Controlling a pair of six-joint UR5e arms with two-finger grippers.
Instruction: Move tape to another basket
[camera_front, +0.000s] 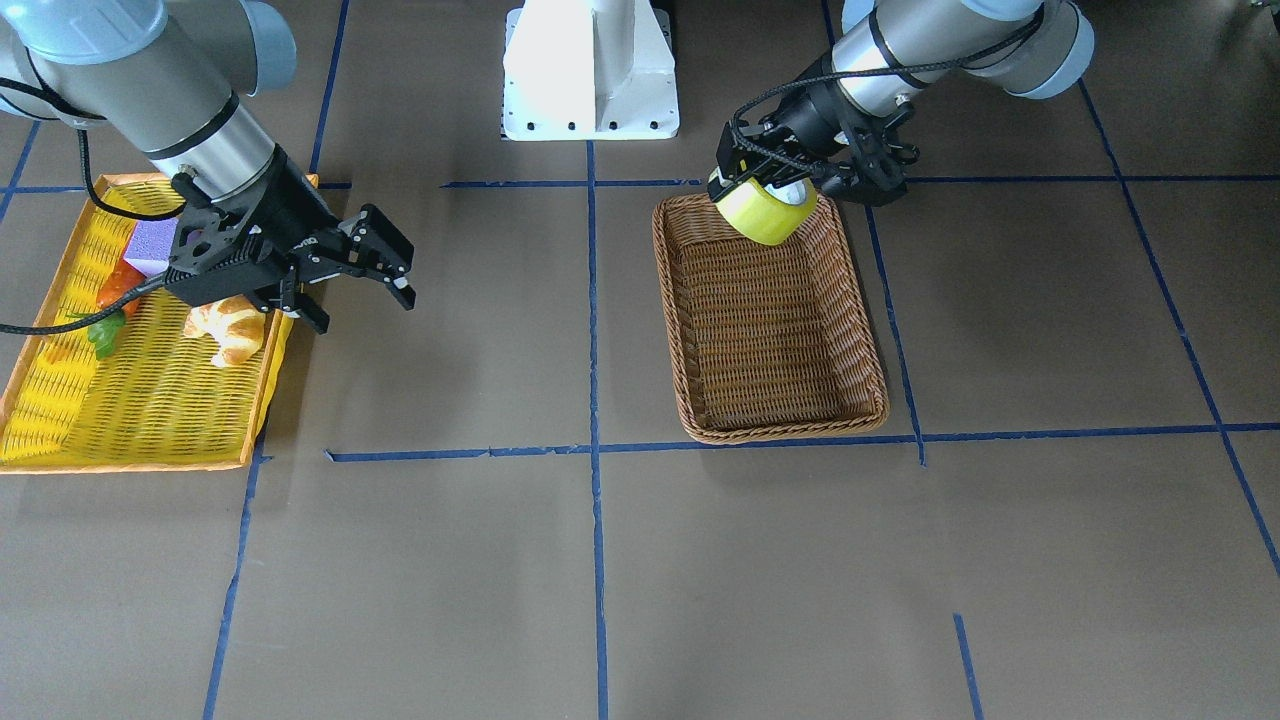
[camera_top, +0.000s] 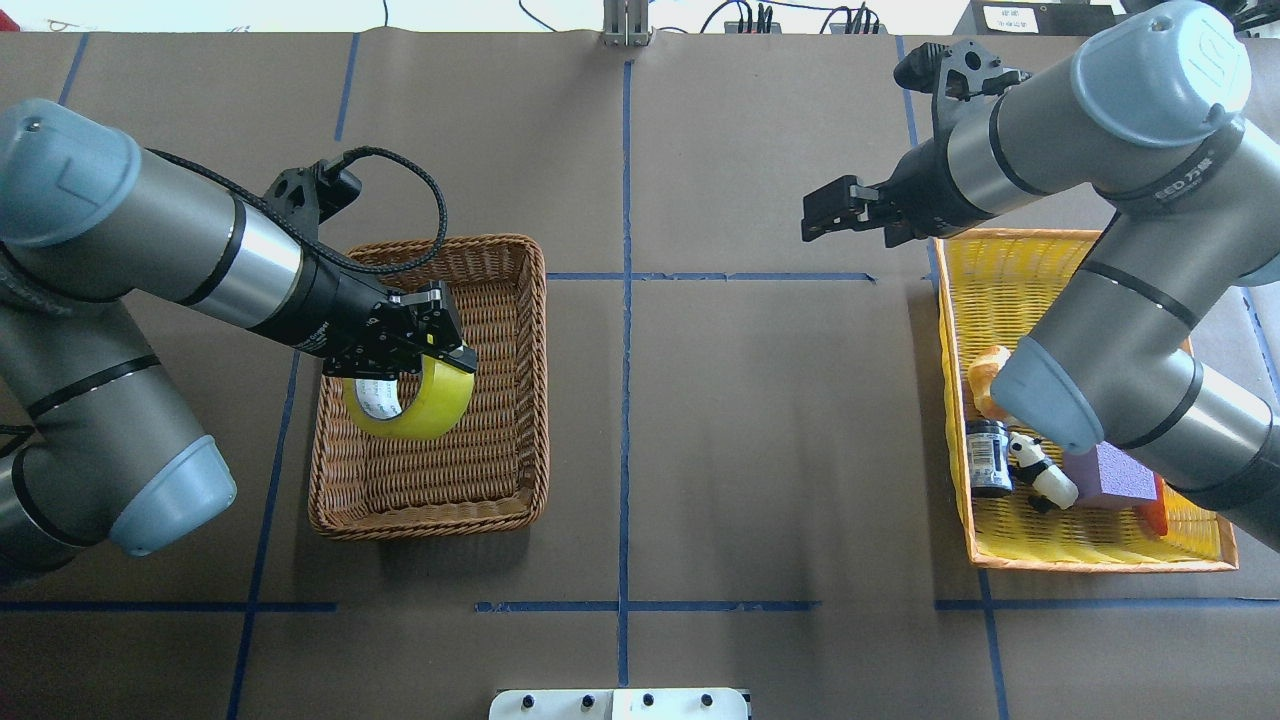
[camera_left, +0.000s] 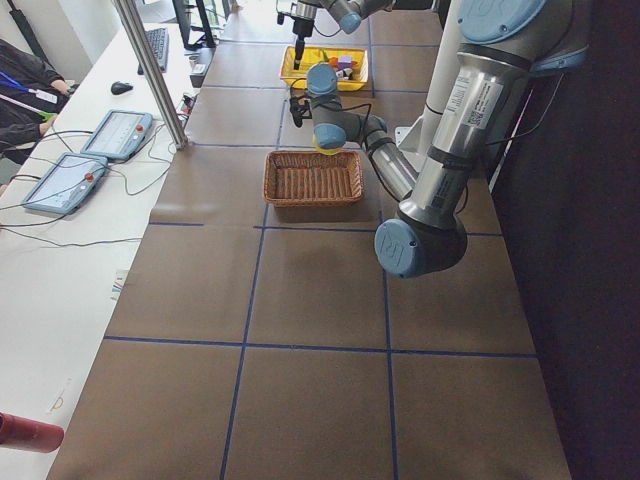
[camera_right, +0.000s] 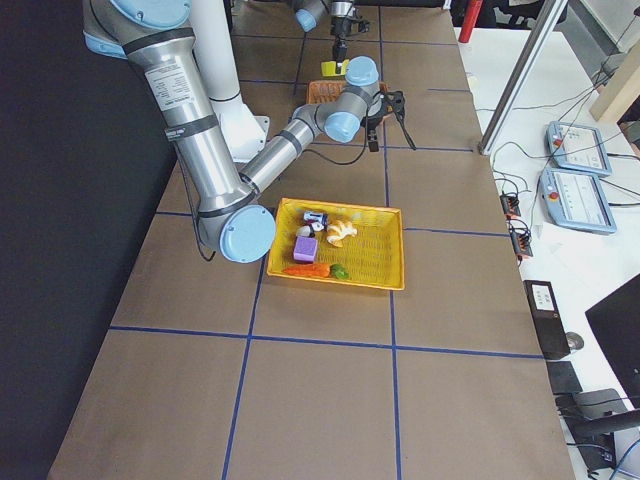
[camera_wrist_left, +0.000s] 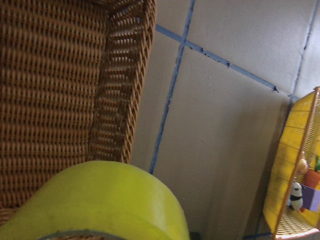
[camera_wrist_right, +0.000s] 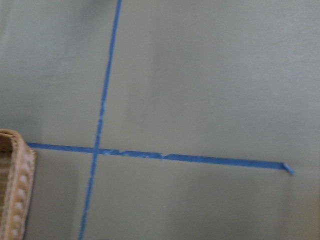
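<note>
The yellow-green tape roll (camera_top: 418, 402) with a white printed core is in my left gripper (camera_top: 425, 352), which is shut on its upper edge. It hangs upright over the inside of the brown wicker basket (camera_top: 430, 525), toward the robot-side end (camera_front: 766, 212). The left wrist view shows the tape (camera_wrist_left: 105, 200) close up, with the basket's wall (camera_wrist_left: 122, 95) beyond it. My right gripper (camera_top: 810, 215) is open and empty. It hovers over the bare table beside the yellow basket (camera_front: 362, 305).
The bright yellow basket (camera_top: 1090, 562) on the robot's right holds a croissant (camera_front: 232, 330), a purple block (camera_top: 1120, 475), a panda figure (camera_top: 1040, 470), a dark can (camera_top: 988, 458) and a carrot. Blue tape lines grid the brown table. The white robot base (camera_front: 590, 70) stands at the table's edge.
</note>
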